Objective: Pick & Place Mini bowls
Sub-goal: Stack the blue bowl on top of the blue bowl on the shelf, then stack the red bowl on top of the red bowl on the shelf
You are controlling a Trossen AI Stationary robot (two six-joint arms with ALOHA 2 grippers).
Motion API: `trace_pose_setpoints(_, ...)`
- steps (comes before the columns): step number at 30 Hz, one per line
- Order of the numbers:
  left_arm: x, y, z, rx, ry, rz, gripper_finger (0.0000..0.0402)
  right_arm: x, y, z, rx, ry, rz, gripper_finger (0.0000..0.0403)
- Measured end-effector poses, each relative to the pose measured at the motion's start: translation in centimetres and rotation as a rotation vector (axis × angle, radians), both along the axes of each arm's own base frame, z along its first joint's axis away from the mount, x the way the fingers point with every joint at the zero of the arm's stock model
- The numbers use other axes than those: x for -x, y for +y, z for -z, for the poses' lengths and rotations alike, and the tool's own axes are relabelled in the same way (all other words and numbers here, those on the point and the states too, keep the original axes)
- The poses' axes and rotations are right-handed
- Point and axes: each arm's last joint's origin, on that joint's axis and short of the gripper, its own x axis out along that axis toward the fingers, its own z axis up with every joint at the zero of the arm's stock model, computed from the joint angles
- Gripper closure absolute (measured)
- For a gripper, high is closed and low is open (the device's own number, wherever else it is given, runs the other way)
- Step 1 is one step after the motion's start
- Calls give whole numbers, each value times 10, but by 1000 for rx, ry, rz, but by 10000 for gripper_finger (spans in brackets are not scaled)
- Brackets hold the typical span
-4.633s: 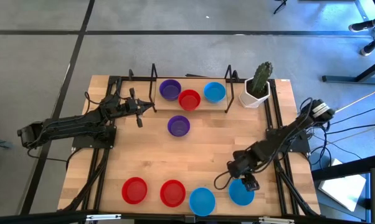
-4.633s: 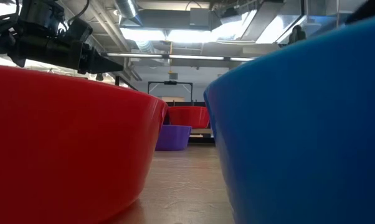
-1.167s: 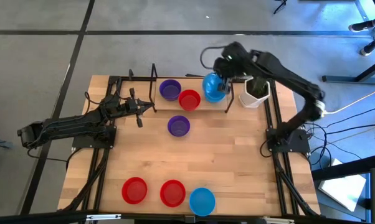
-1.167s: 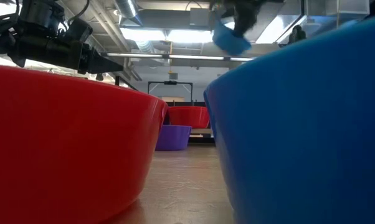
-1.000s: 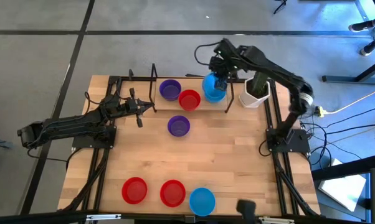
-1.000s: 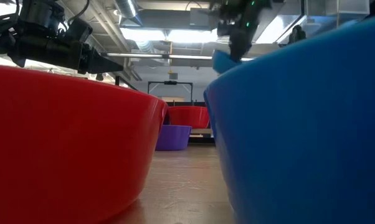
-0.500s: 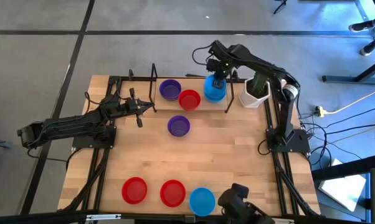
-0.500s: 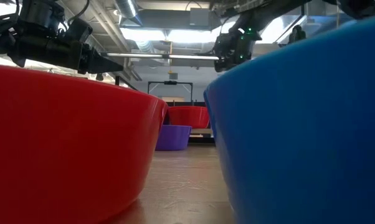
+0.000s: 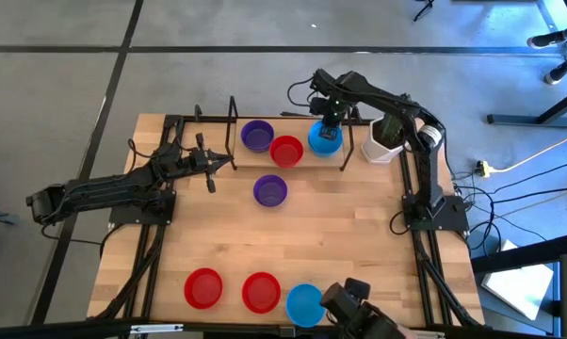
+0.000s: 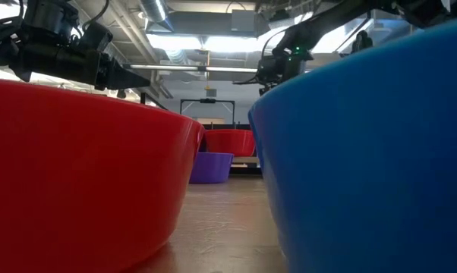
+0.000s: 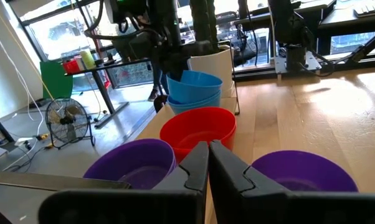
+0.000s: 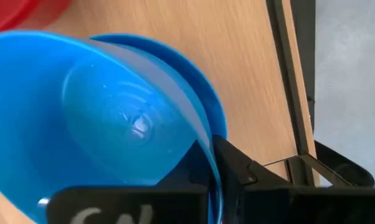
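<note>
From above, the right claw (image 9: 327, 125) reaches over the far edge of the table (image 9: 359, 235) and is clenched on the rim of a light blue bowl (image 9: 324, 139), which sits in a row with a red bowl (image 9: 286, 151) and a purple bowl (image 9: 257, 136). A second purple bowl (image 9: 270, 190) lies just nearer, apart from the row. Along the near edge stand two red bowls (image 9: 203, 287) and another light blue bowl (image 9: 304, 303). A white pot with a cactus (image 9: 389, 132) stands beside the far blue bowl. The left claw (image 9: 229, 165) waits at the table's left side, clenched on nothing.

At table height, a red bowl (image 10: 77, 174) and a blue bowl (image 10: 373, 159) fill the foreground; between them show a far red bowl (image 10: 230, 142) and a purple bowl (image 10: 211, 167).

The left wrist view shows the left claw (image 11: 208, 163) pressed shut, with two purple bowls (image 11: 134, 163), a red bowl (image 11: 198, 127) and a blue bowl nested in another (image 11: 194, 84) beyond.

The right wrist view shows the right claw (image 12: 213, 165) pinching the wall of the upper blue bowl (image 12: 100, 112), with a second blue rim (image 12: 203, 93) under it.
</note>
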Motion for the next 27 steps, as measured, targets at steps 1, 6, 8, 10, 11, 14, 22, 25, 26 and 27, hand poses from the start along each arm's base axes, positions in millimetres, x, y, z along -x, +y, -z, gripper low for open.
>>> trace_pose_setpoints(1, 0, 0, 0, 0, 0, 0, 395, 0, 0, 1, -1, 2, 0, 389)
trace_pose_setpoints(6, 0, 0, 0, -8, 3, 0, 392, 0, -1, 1, 1, 4, 0, 368)
trace_pose_setpoints(8, 0, 0, 0, -14, 5, 1, 391, 0, -1, 1, 2, 5, 0, 358)
trace_pose_setpoints(10, 0, 0, 0, -14, 5, 1, 389, -1, -1, 1, 19, 16, 4, 345)
trace_pose_setpoints(11, 0, 0, 0, -14, 5, 1, 389, -1, -2, 2, 36, 25, 7, 339)
trace_pose_setpoints(14, 0, 0, 0, -14, 5, 1, 390, -1, -3, 1, 71, 40, 16, 319)
trace_pose_setpoints(22, 0, 0, 0, -14, 6, 1, 393, -7, -2, -39, 143, -20, 28, 284)
trace_pose_setpoints(25, 0, 0, 0, -14, 6, 1, 390, -9, 9, -75, 164, -93, 39, 286)
trace_pose_setpoints(26, 0, 0, 0, -14, 5, 1, 389, -8, 16, -90, 168, -143, 24, 289)
trace_pose_setpoints(27, 0, 0, 0, -14, 5, 1, 389, -8, 24, -107, 167, -215, -3, 294)
